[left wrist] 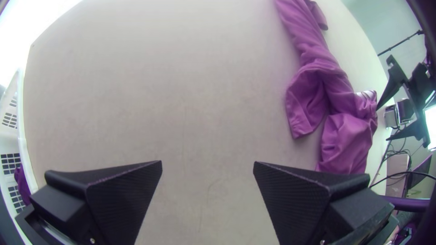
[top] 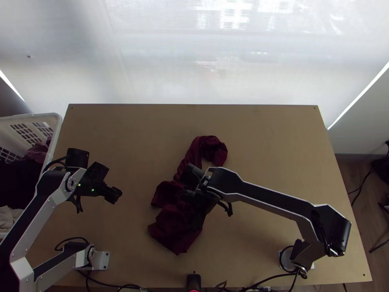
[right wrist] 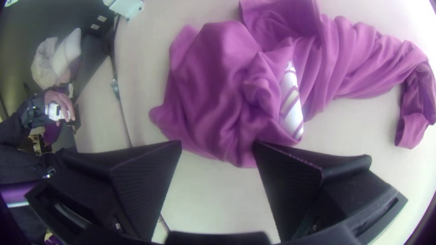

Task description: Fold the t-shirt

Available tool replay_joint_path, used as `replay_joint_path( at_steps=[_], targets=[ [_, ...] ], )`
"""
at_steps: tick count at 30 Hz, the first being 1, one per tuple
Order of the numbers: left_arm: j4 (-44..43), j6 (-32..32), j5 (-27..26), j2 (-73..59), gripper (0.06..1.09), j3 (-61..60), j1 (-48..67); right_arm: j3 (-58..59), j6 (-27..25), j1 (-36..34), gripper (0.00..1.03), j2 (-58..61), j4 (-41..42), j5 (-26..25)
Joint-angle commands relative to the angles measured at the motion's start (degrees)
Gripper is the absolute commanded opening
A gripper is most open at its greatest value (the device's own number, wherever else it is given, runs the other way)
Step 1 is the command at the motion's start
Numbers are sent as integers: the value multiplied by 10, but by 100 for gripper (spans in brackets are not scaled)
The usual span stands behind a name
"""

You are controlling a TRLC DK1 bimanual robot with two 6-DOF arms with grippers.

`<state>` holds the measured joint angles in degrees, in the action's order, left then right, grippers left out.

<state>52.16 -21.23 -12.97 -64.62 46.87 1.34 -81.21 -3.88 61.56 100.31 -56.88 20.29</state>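
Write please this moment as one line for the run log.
t-shirt: bunched, not folded | pale print: partly visible | right claw: open, above t-shirt | left claw: open, above bare table

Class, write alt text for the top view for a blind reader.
A dark red t-shirt lies bunched on a wooden table, the right end effector over it; the left end effector hovers between the t-shirt and a white laundry basket.

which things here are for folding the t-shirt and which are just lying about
For the job:
- dark red t-shirt, bunched on the table
- left gripper
- right gripper

Just about:
- white basket at the table's left edge
- cloths inside it
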Motion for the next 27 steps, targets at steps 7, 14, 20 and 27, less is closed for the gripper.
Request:
replay_joint_path(
  at_steps=[7,14,20,27],
  targets=[
    [4,9,1,4,103,1,-5,69,-13,1,53,18,90,-29],
    [5,3,1,4,103,-2,-9,90,-33,-8,11,8,121,-29],
    [5,9,0,5,103,-1,-5,85,-53,-19,3,-69,98,-25],
    [1,22,0,-2,103,6,36,54,-64,-71,3,-193,9,-15]
  ],
)
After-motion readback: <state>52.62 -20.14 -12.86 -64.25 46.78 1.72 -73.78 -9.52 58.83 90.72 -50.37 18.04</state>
